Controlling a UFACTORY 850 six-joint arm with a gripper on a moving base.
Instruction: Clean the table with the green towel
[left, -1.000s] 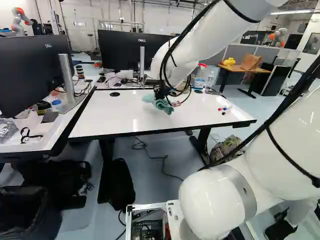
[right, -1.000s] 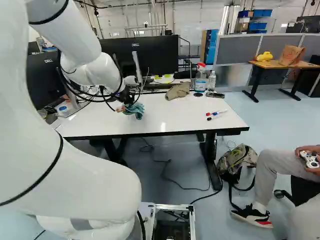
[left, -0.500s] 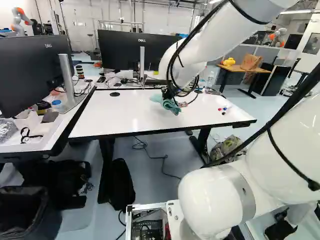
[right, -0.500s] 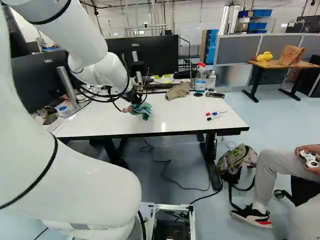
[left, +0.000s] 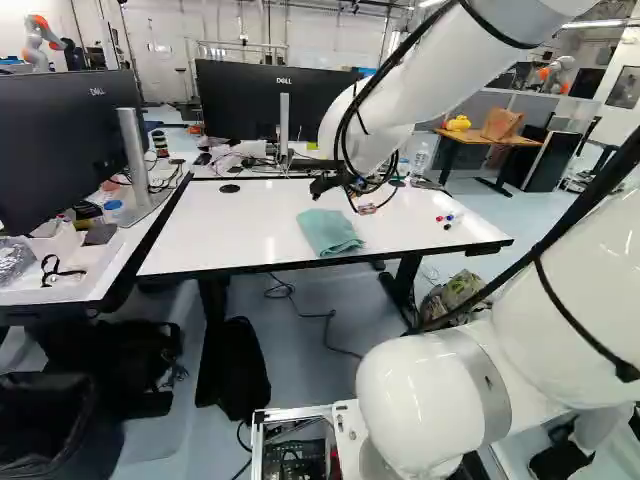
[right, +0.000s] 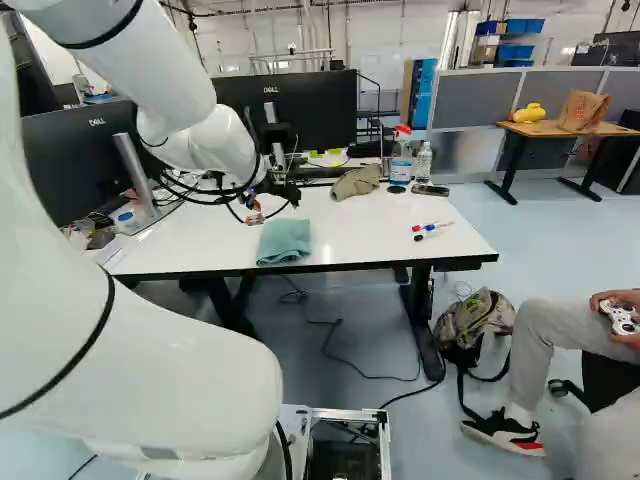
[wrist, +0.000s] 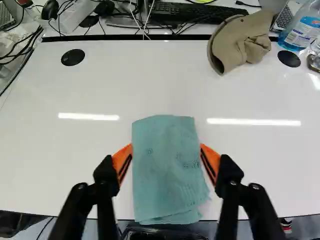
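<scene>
Fingers (wrist: 121, 161): spread wide, orange pads facing each other, holding nothing; gripper (wrist: 166, 162) hangs above the worktop

Green towel (wrist: 168, 167): lies flat and folded on the white worktop (wrist: 75, 150), seen between and below the fingers, its near end at or just over the worktop's front edge; in the left base view (left: 329, 231) it sits clear of the gripper (left: 330, 184)

Stage: the towel lying loose fits either a pause in wiping or a wipe already finished; the pictures do not settle which

Risks, judged:
- towel so close to the front edge could slide off onto the floor if pushed toward the base
- a flat towel offers little to pinch; the pads may scrape the worktop or catch only the top layer

Surroundings, placed from the green towel:
- beige cloth (wrist: 239, 41), beyond it and to one side, near the back edge
- black disc (wrist: 73, 57), beyond it on the other side
- spray bottle (wrist: 303, 27), past the beige cloth
- markers (right: 431, 227), well apart near the worktop's right end
- keyboard (wrist: 197, 11) and cables at the back; monitors (left: 262, 97) behind

Nothing stands between fingers and towel
</scene>
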